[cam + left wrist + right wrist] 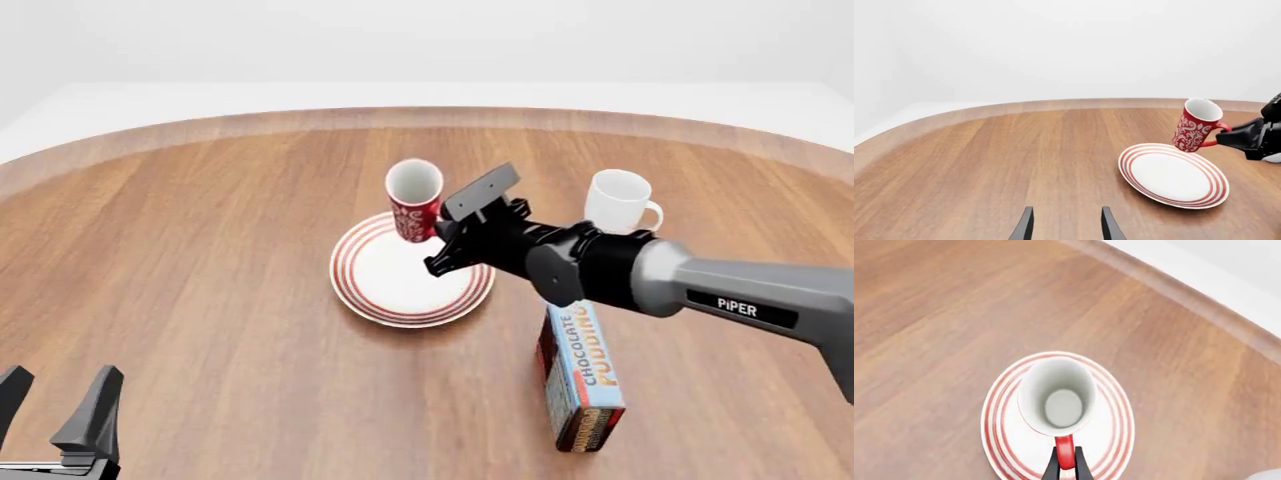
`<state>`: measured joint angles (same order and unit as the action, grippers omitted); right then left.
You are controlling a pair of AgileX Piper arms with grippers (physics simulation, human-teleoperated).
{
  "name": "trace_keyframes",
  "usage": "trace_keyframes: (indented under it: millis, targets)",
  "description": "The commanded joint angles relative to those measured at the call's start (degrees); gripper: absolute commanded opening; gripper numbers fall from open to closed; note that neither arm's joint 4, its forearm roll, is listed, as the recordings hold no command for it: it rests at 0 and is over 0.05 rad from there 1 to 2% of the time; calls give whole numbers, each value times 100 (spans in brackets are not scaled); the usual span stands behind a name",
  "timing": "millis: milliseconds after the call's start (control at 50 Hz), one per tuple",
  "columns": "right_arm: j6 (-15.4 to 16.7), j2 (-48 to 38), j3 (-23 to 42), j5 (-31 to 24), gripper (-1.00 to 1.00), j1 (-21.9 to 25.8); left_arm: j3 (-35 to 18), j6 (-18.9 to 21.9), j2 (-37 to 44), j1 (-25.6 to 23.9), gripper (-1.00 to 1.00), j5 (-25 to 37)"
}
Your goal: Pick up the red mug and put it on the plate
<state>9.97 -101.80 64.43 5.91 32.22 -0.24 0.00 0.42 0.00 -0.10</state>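
Note:
The red mug with its white pattern hangs tilted above the far edge of the plate, held by its handle. My right gripper is shut on that red handle. From the left wrist the mug floats over the red-ringed plate, not touching it. The right wrist view looks straight down into the mug with the plate beneath. My left gripper stands open near the front left, far from both, its fingertips empty.
A plain white mug stands behind the right arm. A chocolate pudding box lies on the table below that arm. The wooden table's far edge runs straight behind.

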Motion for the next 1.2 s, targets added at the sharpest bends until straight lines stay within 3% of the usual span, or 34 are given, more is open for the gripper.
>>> trace_keyframes:
  millis: [20, 1200]
  targets:
    - [-93, -234, 123, 30, -100, -1, 0, 0, 0, 0, 100, 0]
    - [-392, -1043, 320, 268, -100, 52, 0, 0, 0, 0, 100, 0]
